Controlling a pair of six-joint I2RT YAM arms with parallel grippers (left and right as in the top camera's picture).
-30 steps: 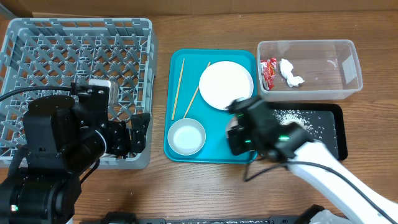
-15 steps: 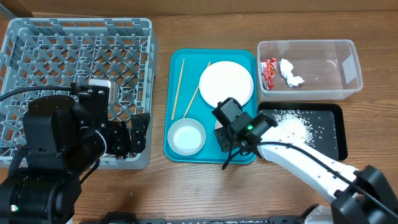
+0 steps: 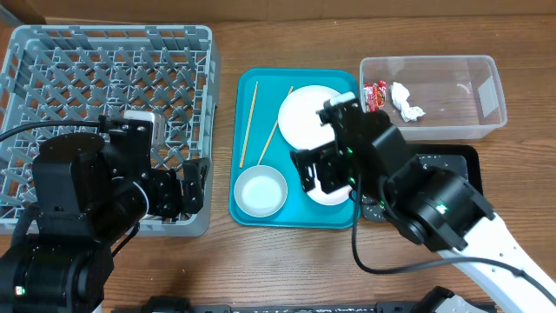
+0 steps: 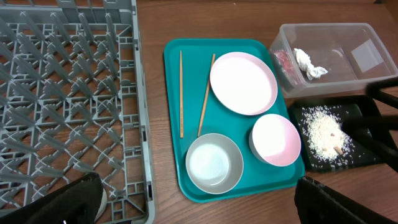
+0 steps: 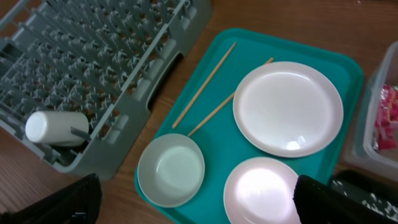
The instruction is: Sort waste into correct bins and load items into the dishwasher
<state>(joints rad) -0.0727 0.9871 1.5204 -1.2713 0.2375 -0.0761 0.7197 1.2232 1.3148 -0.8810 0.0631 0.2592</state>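
Observation:
The teal tray (image 3: 300, 213) carries the large plate (image 3: 306, 117), the bowl (image 3: 261, 191), two chopsticks (image 3: 249, 122) and the small dish (image 5: 261, 190), which lies flat and free. My right gripper (image 5: 199, 205) hangs open above the tray's front, its fingers (image 5: 342, 202) spread narrower than the dish. At the dish rack's (image 3: 104, 78) near right corner my left gripper (image 4: 199, 208) is open and empty. A white cup (image 5: 56, 127) lies in the rack. Red wrapper (image 3: 375, 100) and napkin (image 3: 406, 102) sit in the clear tub (image 3: 452, 96). Rice (image 4: 320, 130) covers the black tray (image 4: 367, 158).
In the overhead view my right arm hides most of the black tray. The tub and black tray stand against the teal tray's right side. A strip of bare wooden table (image 3: 224, 130) runs between rack and teal tray.
My right gripper went from shut to open and let go of the small dish, which now rests on the teal tray. That arm rose and shifted. The left arm stayed still.

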